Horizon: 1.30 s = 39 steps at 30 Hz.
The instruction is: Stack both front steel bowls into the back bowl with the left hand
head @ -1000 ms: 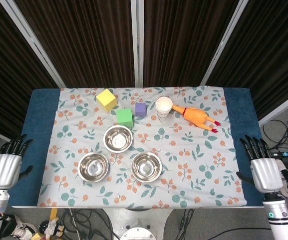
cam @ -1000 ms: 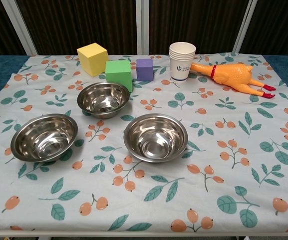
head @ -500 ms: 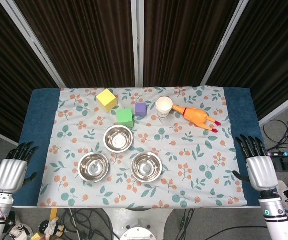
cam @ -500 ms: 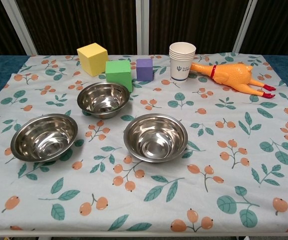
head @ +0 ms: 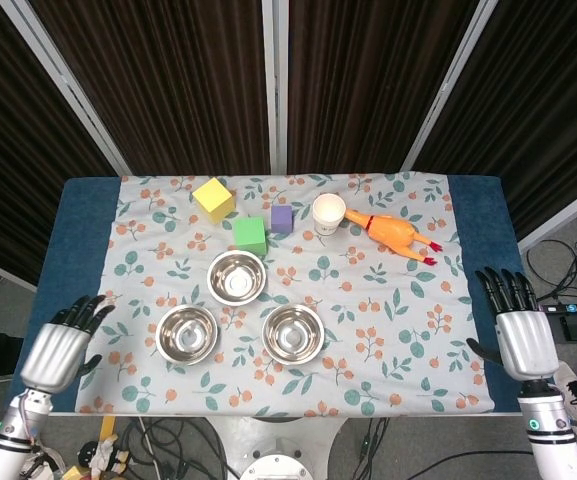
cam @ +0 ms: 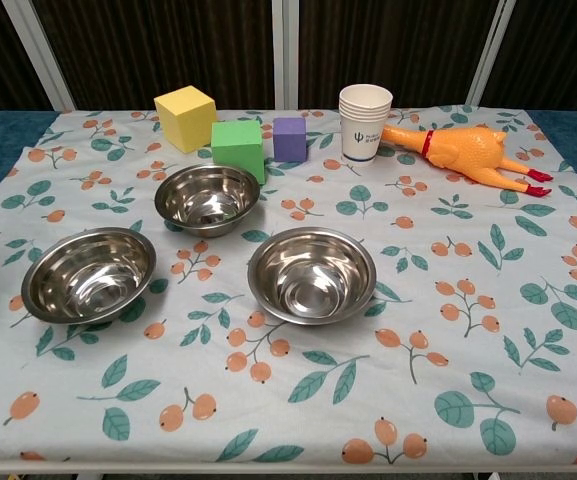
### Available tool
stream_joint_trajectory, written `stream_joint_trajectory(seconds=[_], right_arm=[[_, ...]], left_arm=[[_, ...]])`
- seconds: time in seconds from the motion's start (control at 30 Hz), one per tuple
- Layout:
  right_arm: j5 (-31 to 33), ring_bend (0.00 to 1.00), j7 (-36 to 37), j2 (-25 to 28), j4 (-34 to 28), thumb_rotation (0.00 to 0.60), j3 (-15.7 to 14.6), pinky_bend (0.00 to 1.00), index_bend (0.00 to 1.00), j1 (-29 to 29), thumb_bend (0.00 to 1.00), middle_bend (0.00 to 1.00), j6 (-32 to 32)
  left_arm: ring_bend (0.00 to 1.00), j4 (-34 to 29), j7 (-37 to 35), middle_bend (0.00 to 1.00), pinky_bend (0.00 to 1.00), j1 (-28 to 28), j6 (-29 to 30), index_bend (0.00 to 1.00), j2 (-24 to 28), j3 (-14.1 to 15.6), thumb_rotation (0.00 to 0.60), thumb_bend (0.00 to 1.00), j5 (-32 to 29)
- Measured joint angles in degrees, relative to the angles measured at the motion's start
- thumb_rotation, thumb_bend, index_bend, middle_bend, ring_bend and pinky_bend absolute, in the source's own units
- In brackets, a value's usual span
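Left hand (head: 58, 347) has advanced to the bench (head: 78, 262) edge, fingers apart, empty. Risk: knocking front-left bowl (head: 186, 333) into back bowl (head: 236, 276).

Three steel bowls (cam: 208, 199) — upright, unstacked

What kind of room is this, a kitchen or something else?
Probably a robot test lab, not a kitchen: dark curtains behind the table, loose cables on the floor, and toy blocks beside steel bowls.

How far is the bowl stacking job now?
Nothing is stacked yet. The back bowl is empty, and the front left bowl and front right bowl sit apart on the cloth. The left robot hand is open beside the table, holding nothing. Both stackings remain.
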Motion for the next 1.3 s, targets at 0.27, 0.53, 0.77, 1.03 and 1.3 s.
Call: stream_joint_trajectory(seconds=[0.27,0.53,0.77,1.03,1.3], right_arm=[[-0.9,0.0,-3.6,0.6,-2.6,0.6,0.8,0.0,0.02,2.0,0.0,0.09,-1.3],[0.7,0.0,-4.0,-1.3,-0.6,0.6,1.0,0.01,0.02,3.3,0.0,0.09,-3.9],[2.1,0.01,-4.4,-1.6,0.3,0.6,0.8,0.08,0.02,4.0,0.0,0.09,-5.4],[1.8,0.01,-4.7,-1.8,-0.2,0.6,0.7,0.09,0.02,4.0,0.0,0.09,-4.7],[2.3,0.01,-4.8,-1.8,0.0,0.6,0.4,0.09,0.02,4.0,0.0,0.09,-4.7]], left_arm=[[0.45,-4.3,2.2,0.47,0.64,-0.4,-1.5,0.4,-4.7,-1.4,0.6,0.22,-4.3],[0.45,-7.8,9.9,0.47,0.62,-0.9,-2.9,0.41,-8.2,-4.4,0.6,0.22,-14.3],[0.45,-7.4,11.7,0.47,0.62,-2.9,-7.7,0.41,-8.4,0.3,0.6,0.23,-8.1],[0.39,-5.1,10.3,0.45,0.56,-4.5,-7.9,0.41,-7.7,3.5,0.6,0.24,1.2],[0.39,1.1,10.0,0.45,0.54,-6.7,-8.4,0.41,-9.0,4.5,0.6,0.26,6.3]])
